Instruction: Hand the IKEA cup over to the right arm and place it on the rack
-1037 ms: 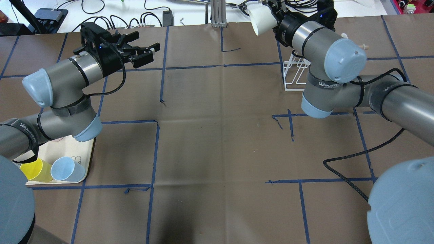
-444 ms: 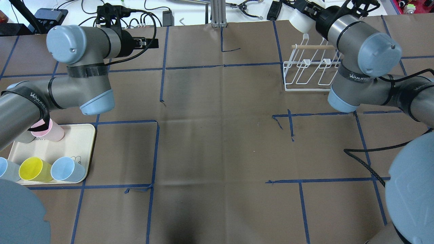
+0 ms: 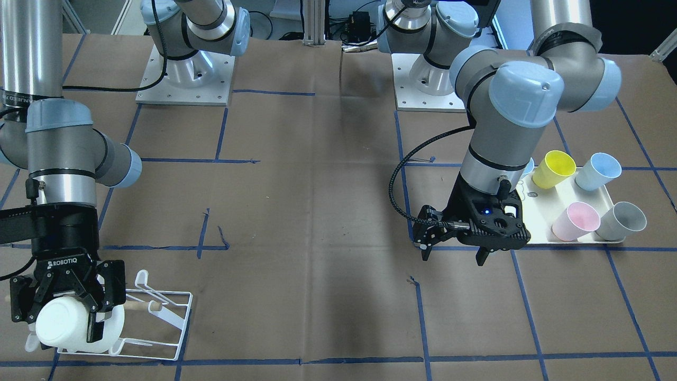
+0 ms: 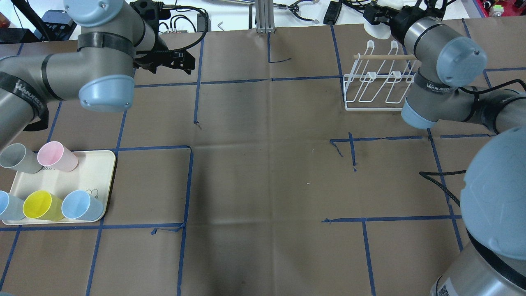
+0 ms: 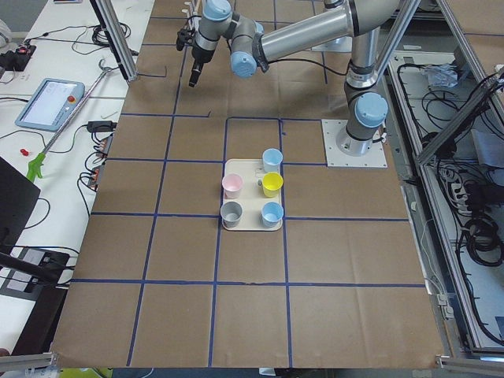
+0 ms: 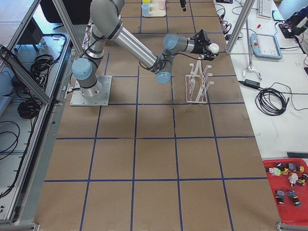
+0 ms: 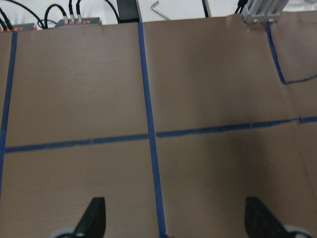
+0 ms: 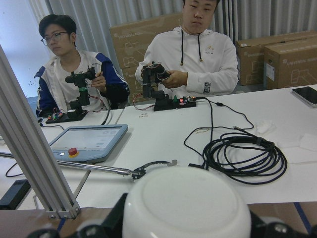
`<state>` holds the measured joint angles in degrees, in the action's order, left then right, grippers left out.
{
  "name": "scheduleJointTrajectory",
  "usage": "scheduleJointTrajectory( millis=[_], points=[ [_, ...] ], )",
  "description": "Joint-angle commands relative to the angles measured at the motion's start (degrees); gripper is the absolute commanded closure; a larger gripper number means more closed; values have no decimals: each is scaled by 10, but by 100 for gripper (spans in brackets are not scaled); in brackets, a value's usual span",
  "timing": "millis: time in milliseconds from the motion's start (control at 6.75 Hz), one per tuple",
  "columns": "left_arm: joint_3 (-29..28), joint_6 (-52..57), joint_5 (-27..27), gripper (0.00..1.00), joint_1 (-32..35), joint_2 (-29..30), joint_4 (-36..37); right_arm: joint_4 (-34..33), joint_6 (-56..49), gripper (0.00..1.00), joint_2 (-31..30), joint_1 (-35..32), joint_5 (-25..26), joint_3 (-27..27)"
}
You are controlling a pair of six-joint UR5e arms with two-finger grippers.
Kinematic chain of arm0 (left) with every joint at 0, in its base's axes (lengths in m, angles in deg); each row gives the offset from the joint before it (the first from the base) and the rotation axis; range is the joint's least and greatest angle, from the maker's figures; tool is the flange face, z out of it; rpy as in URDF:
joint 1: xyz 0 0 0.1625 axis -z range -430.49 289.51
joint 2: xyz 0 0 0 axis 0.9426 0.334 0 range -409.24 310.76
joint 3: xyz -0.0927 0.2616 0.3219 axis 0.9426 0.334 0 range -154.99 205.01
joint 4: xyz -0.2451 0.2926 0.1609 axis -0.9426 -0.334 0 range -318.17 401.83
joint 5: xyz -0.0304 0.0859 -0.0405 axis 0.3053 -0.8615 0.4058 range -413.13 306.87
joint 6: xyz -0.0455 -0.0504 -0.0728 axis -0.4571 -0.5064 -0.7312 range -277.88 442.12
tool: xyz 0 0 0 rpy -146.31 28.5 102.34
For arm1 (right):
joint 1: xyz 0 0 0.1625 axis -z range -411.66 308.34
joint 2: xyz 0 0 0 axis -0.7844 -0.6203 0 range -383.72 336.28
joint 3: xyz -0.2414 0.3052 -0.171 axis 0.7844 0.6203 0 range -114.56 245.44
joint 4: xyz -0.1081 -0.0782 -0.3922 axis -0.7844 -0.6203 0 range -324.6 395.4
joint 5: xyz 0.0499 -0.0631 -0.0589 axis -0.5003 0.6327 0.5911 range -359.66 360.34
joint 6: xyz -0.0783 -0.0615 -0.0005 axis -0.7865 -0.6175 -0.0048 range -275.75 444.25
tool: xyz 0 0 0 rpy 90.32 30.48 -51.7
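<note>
Read from the robot's side of the bench (image 4: 263, 172), with the robot at 6 o'clock, the nearest thing is a cream tray (image 4: 92, 176) at about 8 o'clock. Five cups stand on it: a yellow cup (image 4: 41, 205) between two pale blue cups (image 4: 80, 204) in the near row, and a pink cup (image 4: 55, 156) beside a grey cup (image 4: 18, 158) in the row behind.

Further out, the left arm (image 4: 82, 70) reaches toward 11 o'clock. Its jaws point down over bare brown paper and blue tape lines. They are spread wide with nothing between them, and they are clear of the surface.

At about 1 o'clock the white wire rack (image 4: 372, 109) sits on the bench, with a wooden dowel (image 4: 384, 56) lying across its prongs. No cup hangs on it. The right arm (image 4: 435, 61) stretches over it, and its jaws are clamped on the white cup (image 3: 63, 323). The cup is turned upside down with its closed base facing up, and it is held just above the rack's far edge. Whether it touches a prong cannot be told.

Beyond the bench edge, a coil of black cable (image 8: 242, 153) lies on a white desk where two operators (image 8: 190, 59) sit.
</note>
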<state>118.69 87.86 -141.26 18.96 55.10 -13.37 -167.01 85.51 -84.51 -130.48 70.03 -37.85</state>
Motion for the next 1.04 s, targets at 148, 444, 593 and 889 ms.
scheduleJointTrajectory(
  millis=[148, 444, 593, 889],
  points=[
    [-131, -16, 1, 1, -1, -39, -284, -1, -55, 94, 47, -1, 1, 22],
    [-127, -15, 0, 1, -19, -58, -315, 0, -54, 93, 70, -4, 0, 47],
    [-119, -14, -6, 1, -22, -65, -316, 0, -55, 93, 70, -5, 1, 43],
    [-80, 1, -7, 0, -76, -82, -318, 2, -50, 92, 70, -5, 1, 27]
  ],
)
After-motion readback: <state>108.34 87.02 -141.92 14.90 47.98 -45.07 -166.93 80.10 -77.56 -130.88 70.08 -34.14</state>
